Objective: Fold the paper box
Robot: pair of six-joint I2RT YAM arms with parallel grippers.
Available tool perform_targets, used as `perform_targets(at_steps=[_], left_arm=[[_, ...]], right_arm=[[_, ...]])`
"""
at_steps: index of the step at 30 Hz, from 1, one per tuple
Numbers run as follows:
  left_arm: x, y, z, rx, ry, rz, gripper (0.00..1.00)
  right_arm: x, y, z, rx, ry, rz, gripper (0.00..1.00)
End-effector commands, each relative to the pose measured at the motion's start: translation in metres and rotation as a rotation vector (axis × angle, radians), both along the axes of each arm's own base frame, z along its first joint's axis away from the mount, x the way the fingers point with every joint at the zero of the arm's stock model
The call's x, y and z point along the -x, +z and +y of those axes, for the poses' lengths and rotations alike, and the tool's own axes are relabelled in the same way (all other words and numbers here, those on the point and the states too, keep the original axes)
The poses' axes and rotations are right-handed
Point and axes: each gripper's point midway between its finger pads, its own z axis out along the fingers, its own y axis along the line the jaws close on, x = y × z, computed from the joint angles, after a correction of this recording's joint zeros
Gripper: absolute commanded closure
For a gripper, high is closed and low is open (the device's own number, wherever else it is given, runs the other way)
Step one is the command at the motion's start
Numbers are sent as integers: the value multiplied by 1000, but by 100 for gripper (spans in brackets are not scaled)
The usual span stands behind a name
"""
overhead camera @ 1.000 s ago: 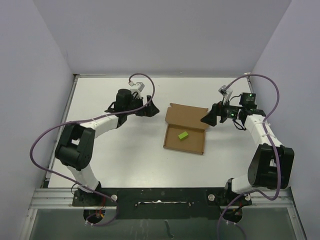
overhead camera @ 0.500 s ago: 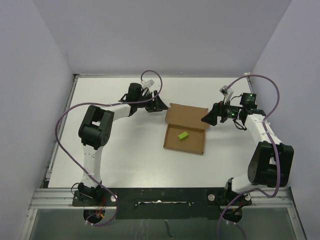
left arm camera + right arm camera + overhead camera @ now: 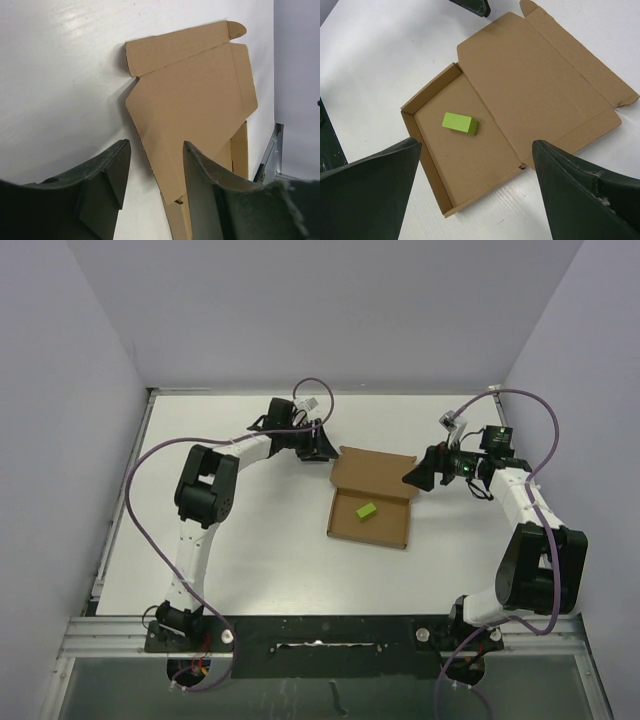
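The paper box [image 3: 385, 525] lies open in the middle of the table, a shallow brown tray with its lid [image 3: 535, 85] spread flat behind it. A small yellow-green block [image 3: 460, 123] sits inside the tray. My left gripper [image 3: 322, 450] is at the lid's far left corner. In the left wrist view the left gripper [image 3: 155, 145] stands half narrowed around a pointed side flap of the paper box [image 3: 190, 100], with white table showing between one finger and the card. My right gripper [image 3: 475, 145] hangs wide open over the lid's right edge, holding nothing.
Pale walls close in the table on the left, back and right. A metal rail [image 3: 330, 625] runs along the near edge by the arm bases. Purple cables [image 3: 140, 500] loop off both arms. A left finger [image 3: 472, 6] shows at the top of the right wrist view.
My left arm has swung right to the lid's far left corner, and its jaws have narrowed around the side flap. The right arm and the box have not moved.
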Motion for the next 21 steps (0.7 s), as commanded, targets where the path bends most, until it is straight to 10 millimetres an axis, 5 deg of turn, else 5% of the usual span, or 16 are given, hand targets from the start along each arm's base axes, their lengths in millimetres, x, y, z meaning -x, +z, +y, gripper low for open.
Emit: perform_targets(at_steps=[1,10,18,21], left_arm=[[4,-16,-8,-36,-53,16,58],[13,-17,-17,4,-90,34,70],[16,-13,-16,56,-70,20,97],[20,-4,-9,100,-32,-17,100]], right_arm=[[-3,8,0,-13,8,-38,0],[-3,8,0,-13,6,-37,0],[-2,9,0,-18,7,-38,0],[-2,9,-1,-21,7,-34,0]])
